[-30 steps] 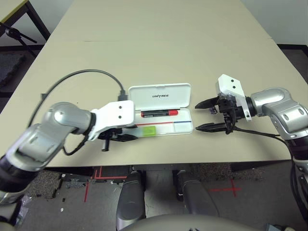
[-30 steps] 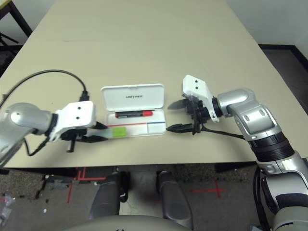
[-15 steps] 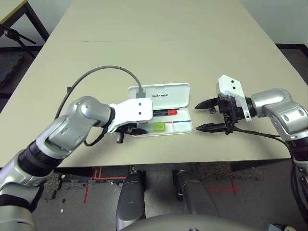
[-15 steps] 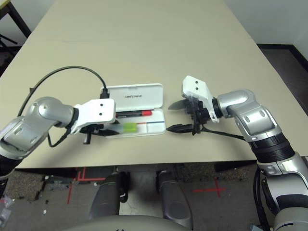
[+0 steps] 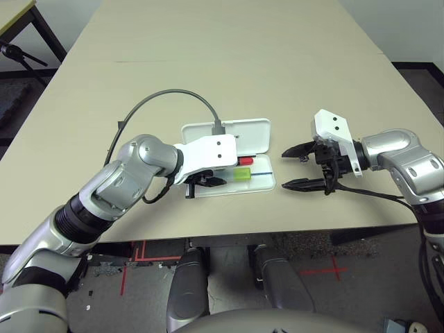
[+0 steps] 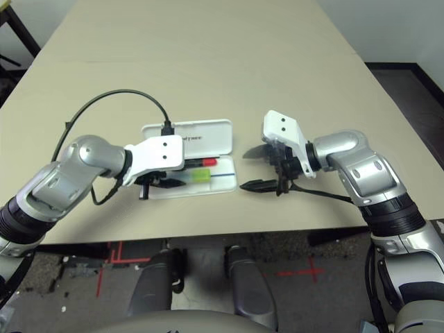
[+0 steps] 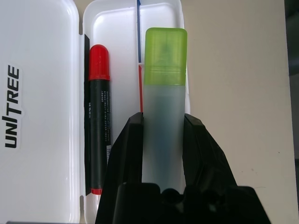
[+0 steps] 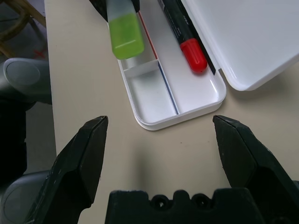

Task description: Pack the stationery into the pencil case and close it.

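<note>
Both arms are glossy silver with black ribbed joint bands, each ending in a white angular wrist block with 2 dark screws; a grey cable (image 5: pixel 149 103) loops into the left block, and 2 black tapered fingers (image 8: pixel 87 154) tip each gripper

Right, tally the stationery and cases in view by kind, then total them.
Red marker: 1
Whitish stick with green end: 1, held in the left claw
Pencil case: 1, open
Total: 3
</note>
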{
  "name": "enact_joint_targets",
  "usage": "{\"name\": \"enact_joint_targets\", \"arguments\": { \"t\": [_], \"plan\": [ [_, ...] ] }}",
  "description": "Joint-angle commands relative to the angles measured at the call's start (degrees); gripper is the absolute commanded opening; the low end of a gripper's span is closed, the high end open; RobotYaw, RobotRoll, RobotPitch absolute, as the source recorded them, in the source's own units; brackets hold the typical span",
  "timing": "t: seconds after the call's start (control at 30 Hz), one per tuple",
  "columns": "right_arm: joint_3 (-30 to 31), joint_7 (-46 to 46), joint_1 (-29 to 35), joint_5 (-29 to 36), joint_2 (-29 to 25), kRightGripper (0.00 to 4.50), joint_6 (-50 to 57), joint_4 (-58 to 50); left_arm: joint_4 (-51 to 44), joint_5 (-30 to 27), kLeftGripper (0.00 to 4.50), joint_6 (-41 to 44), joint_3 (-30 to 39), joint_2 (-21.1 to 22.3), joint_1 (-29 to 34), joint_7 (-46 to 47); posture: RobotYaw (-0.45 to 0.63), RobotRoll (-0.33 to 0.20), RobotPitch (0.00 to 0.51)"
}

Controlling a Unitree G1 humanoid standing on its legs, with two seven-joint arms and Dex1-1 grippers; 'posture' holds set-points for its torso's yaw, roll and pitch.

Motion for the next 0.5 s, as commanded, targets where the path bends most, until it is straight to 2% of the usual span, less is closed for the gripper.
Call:
{"name": "enact_joint_targets", "arguments": {
  "t": [0.03,0.23,0.5],
  "plan": [
    [-0.05,-0.21,0.51,-0.46,-0.64,4.50,-0.03,-1.02,-0.05,0.42,1.08,0.39,-0.90,0.58,0.44,-0.70,-0.09,0.000,0.167],
    [0.13,-0.12,0.23,-0.63,-0.55,4.50,-0.30,-0.55,-0.13,0.51,1.08,0.55,-1.09,0.67,0.84,-0.62,-0.09,0.000,0.169],
    [0.30,0.06,0.17,-0.70,-0.43,4.50,-0.49,-0.27,-1.30,0.15,4.07,0.80,-0.69,2.20,1.69,-1.02,-0.08,0.000,0.175]
  ]
}}
